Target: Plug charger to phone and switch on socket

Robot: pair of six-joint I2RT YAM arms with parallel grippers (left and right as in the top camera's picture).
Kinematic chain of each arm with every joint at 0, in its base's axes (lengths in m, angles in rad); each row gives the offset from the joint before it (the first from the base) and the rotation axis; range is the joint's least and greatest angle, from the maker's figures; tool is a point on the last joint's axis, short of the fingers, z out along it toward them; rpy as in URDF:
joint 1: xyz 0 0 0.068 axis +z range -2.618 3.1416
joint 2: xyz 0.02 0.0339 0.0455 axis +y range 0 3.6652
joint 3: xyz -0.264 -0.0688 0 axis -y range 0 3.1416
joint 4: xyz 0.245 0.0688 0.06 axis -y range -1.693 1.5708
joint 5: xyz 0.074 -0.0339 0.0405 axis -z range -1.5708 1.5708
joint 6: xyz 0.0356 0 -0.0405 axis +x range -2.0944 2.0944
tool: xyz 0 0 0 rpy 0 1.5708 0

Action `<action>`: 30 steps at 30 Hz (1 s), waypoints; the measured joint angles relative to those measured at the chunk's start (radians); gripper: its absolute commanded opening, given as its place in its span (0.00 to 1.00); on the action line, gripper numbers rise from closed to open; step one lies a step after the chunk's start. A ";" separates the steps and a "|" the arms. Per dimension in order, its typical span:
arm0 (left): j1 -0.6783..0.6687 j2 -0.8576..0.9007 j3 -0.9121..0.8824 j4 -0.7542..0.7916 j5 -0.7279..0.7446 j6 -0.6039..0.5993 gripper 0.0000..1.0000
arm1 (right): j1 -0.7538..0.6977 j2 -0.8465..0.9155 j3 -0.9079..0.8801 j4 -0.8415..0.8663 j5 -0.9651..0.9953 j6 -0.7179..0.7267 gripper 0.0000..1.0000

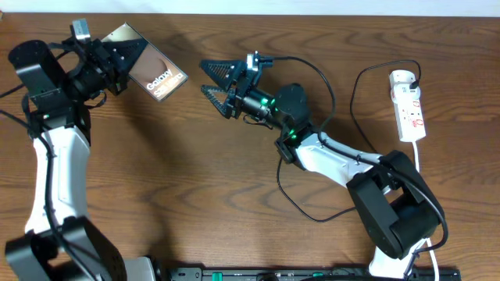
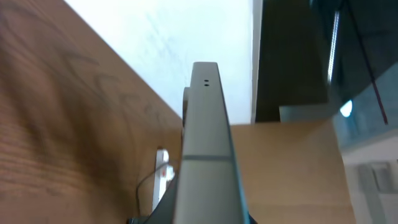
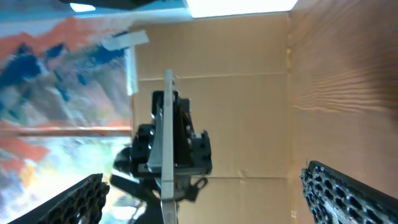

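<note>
Fingers of the left gripper (image 1: 117, 61) clench the phone (image 1: 154, 69), raised, long axis aimed at the right gripper (image 1: 212, 83); its fingers gape empty nearby; charger (image 1: 354, 97) lies by the socket (image 1: 409, 109), well apart.

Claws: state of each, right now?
Left claw: shut on the phone.
Right claw: open, holding nothing.
</note>
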 measured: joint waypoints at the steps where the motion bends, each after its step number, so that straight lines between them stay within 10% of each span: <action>1: 0.000 0.018 0.000 0.021 0.025 0.003 0.07 | -0.007 0.000 0.000 -0.017 -0.016 -0.023 0.99; 12: -0.014 0.163 0.000 0.138 0.250 0.015 0.07 | -0.105 0.000 0.002 -0.315 -0.189 -0.283 0.99; 30: -0.077 0.163 0.000 0.144 0.283 0.083 0.07 | -0.122 0.000 0.380 -1.659 0.044 -0.889 0.99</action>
